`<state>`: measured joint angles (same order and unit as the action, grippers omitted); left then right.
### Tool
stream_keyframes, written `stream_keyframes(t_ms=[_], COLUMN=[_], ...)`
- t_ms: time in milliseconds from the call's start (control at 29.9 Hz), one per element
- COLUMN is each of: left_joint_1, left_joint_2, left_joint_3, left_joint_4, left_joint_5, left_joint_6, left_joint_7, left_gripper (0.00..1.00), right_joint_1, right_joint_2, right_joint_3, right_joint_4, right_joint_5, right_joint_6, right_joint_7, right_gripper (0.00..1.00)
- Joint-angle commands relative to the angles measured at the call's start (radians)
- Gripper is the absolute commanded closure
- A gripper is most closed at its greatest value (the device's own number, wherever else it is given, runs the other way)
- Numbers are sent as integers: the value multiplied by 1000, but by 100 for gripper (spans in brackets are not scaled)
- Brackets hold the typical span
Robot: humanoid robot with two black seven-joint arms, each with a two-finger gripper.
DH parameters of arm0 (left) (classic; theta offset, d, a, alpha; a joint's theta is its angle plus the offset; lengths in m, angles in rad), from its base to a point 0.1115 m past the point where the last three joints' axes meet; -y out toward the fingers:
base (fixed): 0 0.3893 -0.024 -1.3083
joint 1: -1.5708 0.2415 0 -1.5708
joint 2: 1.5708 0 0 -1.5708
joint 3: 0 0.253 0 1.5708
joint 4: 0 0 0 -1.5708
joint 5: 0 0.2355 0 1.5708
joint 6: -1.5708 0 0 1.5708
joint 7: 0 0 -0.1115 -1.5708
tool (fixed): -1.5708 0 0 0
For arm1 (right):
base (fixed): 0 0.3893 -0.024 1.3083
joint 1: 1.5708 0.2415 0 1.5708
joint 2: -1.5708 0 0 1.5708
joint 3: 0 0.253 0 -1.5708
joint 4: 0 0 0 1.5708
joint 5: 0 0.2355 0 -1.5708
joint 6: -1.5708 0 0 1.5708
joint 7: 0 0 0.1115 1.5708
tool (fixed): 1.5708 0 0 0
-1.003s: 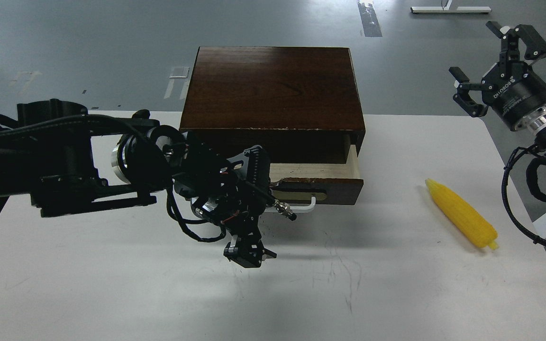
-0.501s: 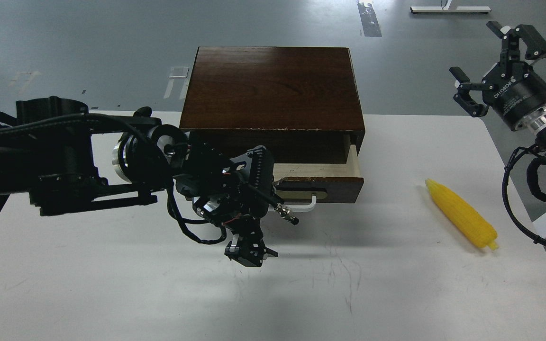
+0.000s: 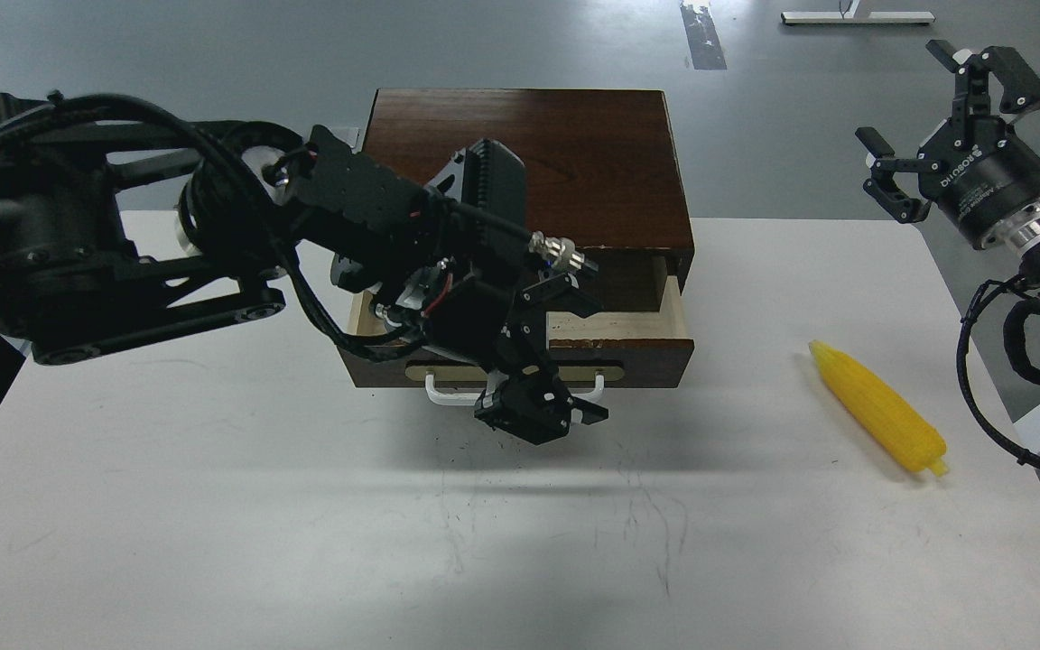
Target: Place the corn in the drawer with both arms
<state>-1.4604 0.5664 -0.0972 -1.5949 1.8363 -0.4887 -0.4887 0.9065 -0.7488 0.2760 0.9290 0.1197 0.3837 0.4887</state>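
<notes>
the dark brown wooden drawer with its white bar handle is seen pulled partly out of the box cabinet, its pale inside showing, so the opening step is judged done. the left gripper is held just in front of the handle; whether its fingers are apart cannot be told, and nothing is seen in it. the bright yellow plastic corn cob is left lying on the white table, well right of the drawer, with the right gripper raised above it, spread wide and empty, so picking and placing are judged still to be done.
</notes>
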Motion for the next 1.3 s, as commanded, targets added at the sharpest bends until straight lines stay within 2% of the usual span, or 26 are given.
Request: stream_keyframes(t_ms=[0, 134, 267, 334, 535, 669, 769, 936, 969, 1136, 1270], left_joint_1=[11, 35, 115, 144, 308, 411, 451, 552, 552, 597, 598], left_joint_2=[88, 154, 262, 292, 368, 382, 382, 372, 372, 355, 360], left_joint_3=[-79, -90, -90, -90, -90, -90, -90, -120, -121, -170, -171], left_joint_4=[45, 111, 164, 167, 233, 328, 380, 415, 415, 414, 406], left_joint_5=[-375, -707, -1087, -1177, -1508, -1730, -1766, -1829, -1829, -1826, -1826], left_joint_6=[0, 0, 0, 0, 0, 0, 0, 0, 0, 0, 0], left_joint_7=[0, 0, 0, 0, 0, 0, 0, 0, 0, 0, 0], left_gripper=[1, 1, 1, 1, 1, 1, 1, 1, 1, 1, 1], right_joint_1=[0, 0, 0, 0, -5, -5, -6, -5, -5, -8, -8], right_joint_2=[-11, -12, -26, -26, -69, -170, -222, -336, -336, -369, -368], right_joint_3=[-1, -8, -9, -11, -15, -23, -24, -69, -69, -104, -165], right_joint_4=[5, 7, 8, 8, 54, 163, 197, 238, 238, 235, 221], right_joint_5=[-6, -8, -9, -23, -247, -438, -563, -996, -997, -1334, -1443], right_joint_6=[1, 3, 3, 3, 4, 6, 6, 6, 6, 0, -9], right_joint_7=[0, 0, 0, 0, 0, 0, 0, 0, 0, 0, 0], right_gripper=[1, 0, 1, 0, 0, 0, 0, 0, 0, 0, 1])
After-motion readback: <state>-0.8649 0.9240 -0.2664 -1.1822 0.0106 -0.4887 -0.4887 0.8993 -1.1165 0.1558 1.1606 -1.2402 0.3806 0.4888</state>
